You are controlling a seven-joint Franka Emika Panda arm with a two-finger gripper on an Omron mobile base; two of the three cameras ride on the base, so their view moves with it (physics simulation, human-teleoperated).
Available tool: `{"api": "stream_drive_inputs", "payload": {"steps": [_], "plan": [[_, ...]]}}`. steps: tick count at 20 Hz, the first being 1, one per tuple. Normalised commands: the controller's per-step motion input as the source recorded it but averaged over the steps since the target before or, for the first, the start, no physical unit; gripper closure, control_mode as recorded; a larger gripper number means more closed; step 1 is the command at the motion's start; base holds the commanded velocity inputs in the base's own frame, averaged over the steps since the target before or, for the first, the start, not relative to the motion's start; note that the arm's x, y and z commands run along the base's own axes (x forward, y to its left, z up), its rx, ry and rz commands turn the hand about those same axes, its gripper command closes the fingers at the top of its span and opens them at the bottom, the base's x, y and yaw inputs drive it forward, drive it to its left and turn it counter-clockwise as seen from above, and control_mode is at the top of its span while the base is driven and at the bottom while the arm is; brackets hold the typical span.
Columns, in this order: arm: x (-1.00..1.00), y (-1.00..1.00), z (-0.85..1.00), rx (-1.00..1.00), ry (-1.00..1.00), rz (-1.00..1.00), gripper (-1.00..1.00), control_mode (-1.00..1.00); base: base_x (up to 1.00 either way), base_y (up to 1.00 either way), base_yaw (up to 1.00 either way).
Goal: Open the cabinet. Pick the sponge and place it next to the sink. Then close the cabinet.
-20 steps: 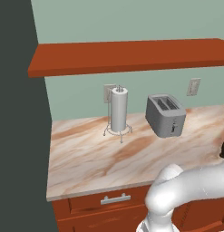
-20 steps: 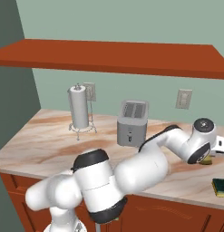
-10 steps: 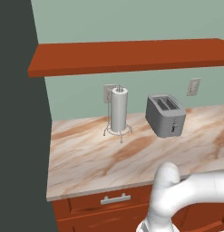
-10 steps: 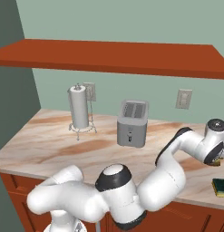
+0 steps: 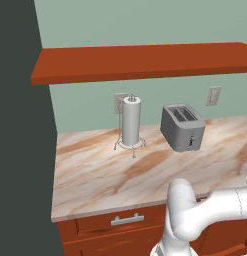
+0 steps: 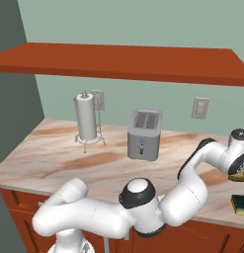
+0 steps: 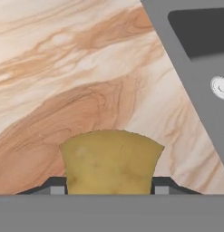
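Observation:
The sponge (image 7: 111, 163), a yellowish soft block, sits pinched between my gripper's (image 7: 109, 188) two dark fingertips, a little above the marble counter (image 7: 63, 68). The grey rim of the sink (image 7: 186, 68) runs just to its right, with the dark basin beyond. From the right base view, the gripper (image 6: 238, 173) reaches to the far right edge with the sponge (image 6: 237, 177) under it. Overhead, a shelf (image 6: 123, 62) spans the wall as a long red-brown slab (image 5: 145, 62).
A grey toaster (image 6: 144, 134) and a paper towel holder (image 6: 86, 118) stand at the back of the counter. A small dark green and yellow block (image 6: 239, 202) lies near the counter's front right edge. A drawer with a silver handle (image 5: 127, 219) sits below the counter.
The arm has swung further right, carrying the sponge toward the right edge of the right base view. The jaws stay shut on it.

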Motion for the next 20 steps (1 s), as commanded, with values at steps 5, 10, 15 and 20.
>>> {"api": "stream_drive_inputs", "payload": {"steps": [5,10,15,20], "plan": [[0.26,-0.31,-0.26,0.0,0.03,-0.03,1.0,-1.0,0.0,0.0,0.0],[0.2,-0.31,-0.29,0.0,0.0,-0.02,1.0,-1.0,0.0,0.0,0.0],[0.15,-0.32,-0.27,0.0,0.0,-0.02,1.0,-1.0,0.0,0.0,0.0],[0.07,-0.33,-0.2,0.0,0.0,-0.01,1.0,-1.0,0.0,0.0,0.0]]}}
